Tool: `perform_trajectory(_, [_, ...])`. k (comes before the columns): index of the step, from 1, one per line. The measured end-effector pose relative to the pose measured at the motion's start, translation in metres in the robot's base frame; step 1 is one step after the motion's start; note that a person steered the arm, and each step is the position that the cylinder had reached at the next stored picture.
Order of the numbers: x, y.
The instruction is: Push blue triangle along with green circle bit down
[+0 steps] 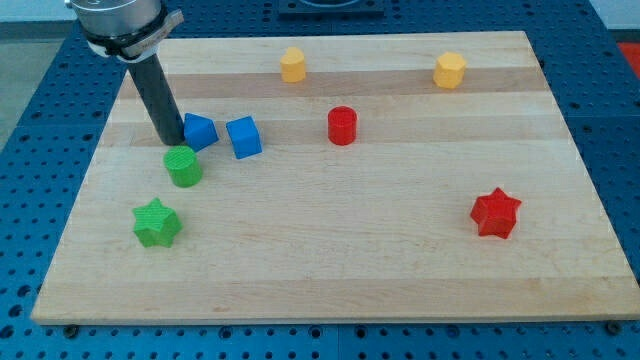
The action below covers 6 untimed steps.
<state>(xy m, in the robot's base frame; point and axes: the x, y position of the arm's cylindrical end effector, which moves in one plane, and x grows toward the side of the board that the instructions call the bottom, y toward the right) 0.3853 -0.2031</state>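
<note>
The blue triangle (pixel 201 131) sits on the wooden board at the view's upper left. The green circle (pixel 184 166) lies just below and slightly left of it, nearly touching. My tip (pixel 171 141) is at the end of the dark rod, right against the blue triangle's left side and just above the green circle's top edge.
A blue cube (pixel 244 137) sits right of the triangle. A green star (pixel 156 223) lies below the green circle. A red cylinder (pixel 342 126), a red star (pixel 496 213) and two yellow blocks (pixel 293 65) (pixel 450 71) are farther off. The board's left edge (pixel 88 190) is near.
</note>
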Motion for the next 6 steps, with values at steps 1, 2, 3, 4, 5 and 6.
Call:
perform_trajectory(1, [-0.062, -0.001])
perform_trajectory(2, [-0.096, 0.022])
perform_trajectory(3, [-0.071, 0.058])
perform_trajectory(4, [-0.058, 0.058])
perform_trajectory(5, [-0.025, 0.053])
perform_trajectory(6, [0.008, 0.037])
